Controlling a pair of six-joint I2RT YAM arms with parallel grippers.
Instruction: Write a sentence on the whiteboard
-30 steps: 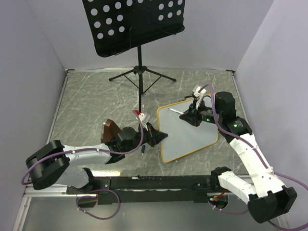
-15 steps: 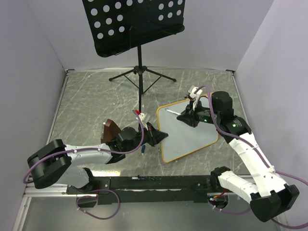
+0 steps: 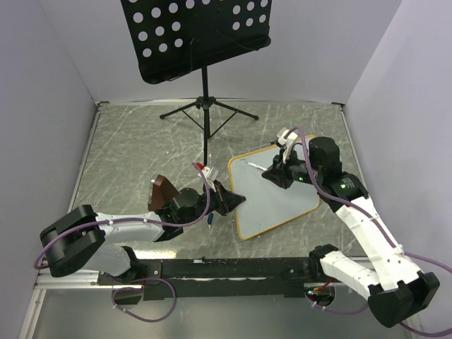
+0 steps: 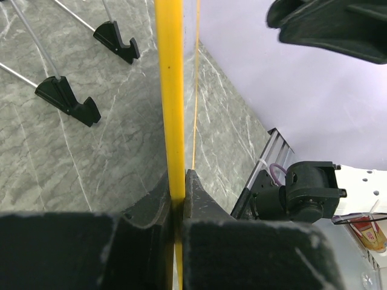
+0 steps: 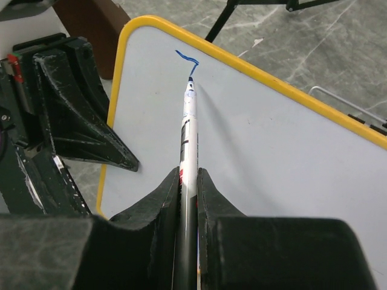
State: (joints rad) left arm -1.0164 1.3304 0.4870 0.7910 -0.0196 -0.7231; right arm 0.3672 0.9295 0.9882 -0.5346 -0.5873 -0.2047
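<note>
A grey marbled table fills the top view, with a black music stand at the top. The whiteboard sits right of centre, turned askew. The left gripper is clenched on the yellow frame at its left edge. The right gripper clamps a marker. The marker's long axis runs straight up the right wrist view. Its tip points toward the board's upper left corner and touches the end of a short blue stroke.
</note>
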